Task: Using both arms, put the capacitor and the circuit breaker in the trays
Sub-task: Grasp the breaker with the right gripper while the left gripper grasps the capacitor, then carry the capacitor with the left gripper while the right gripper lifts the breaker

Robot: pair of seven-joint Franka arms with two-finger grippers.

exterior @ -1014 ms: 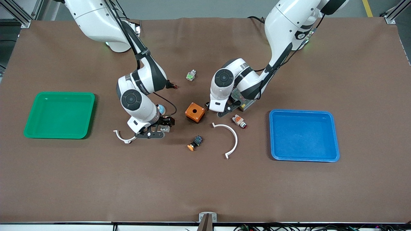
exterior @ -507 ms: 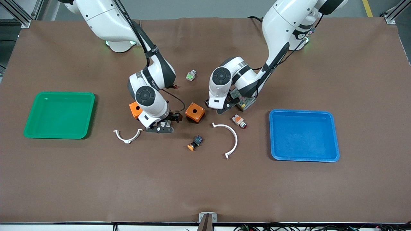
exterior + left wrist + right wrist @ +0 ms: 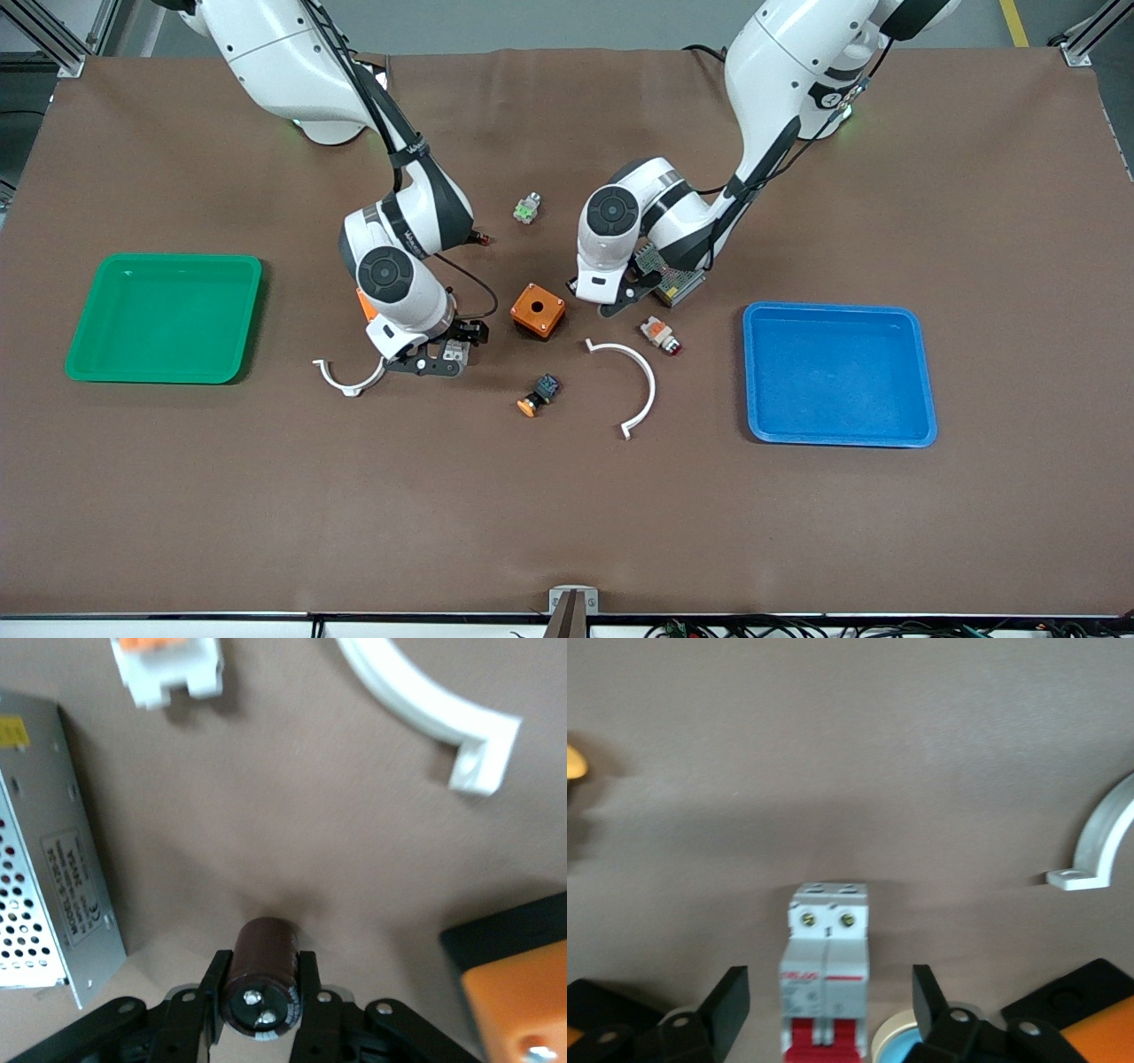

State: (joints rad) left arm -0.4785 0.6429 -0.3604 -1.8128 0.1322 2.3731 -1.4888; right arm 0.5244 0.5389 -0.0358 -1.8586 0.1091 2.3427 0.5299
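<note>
The capacitor (image 3: 261,979), a dark cylinder with a silvery end, is pinched between the fingers of my left gripper (image 3: 262,985), low over the table. In the front view that gripper (image 3: 617,304) is between the orange box (image 3: 538,310) and the perforated metal box (image 3: 678,282), and the capacitor is hidden. The circuit breaker (image 3: 826,983), white-grey with red levers, lies on the table between the open jaws of my right gripper (image 3: 828,1001), touching neither. It also shows in the front view (image 3: 455,353) at my right gripper (image 3: 436,359).
A green tray (image 3: 164,317) lies toward the right arm's end, a blue tray (image 3: 837,372) toward the left arm's. Near the grippers are two white curved brackets (image 3: 640,383) (image 3: 345,379), a second orange box (image 3: 365,303), an orange-capped button (image 3: 538,396) and a white-and-orange button (image 3: 660,334).
My right gripper swung toward the orange box and came back, and now straddles the circuit breaker. My left gripper has hardly moved.
</note>
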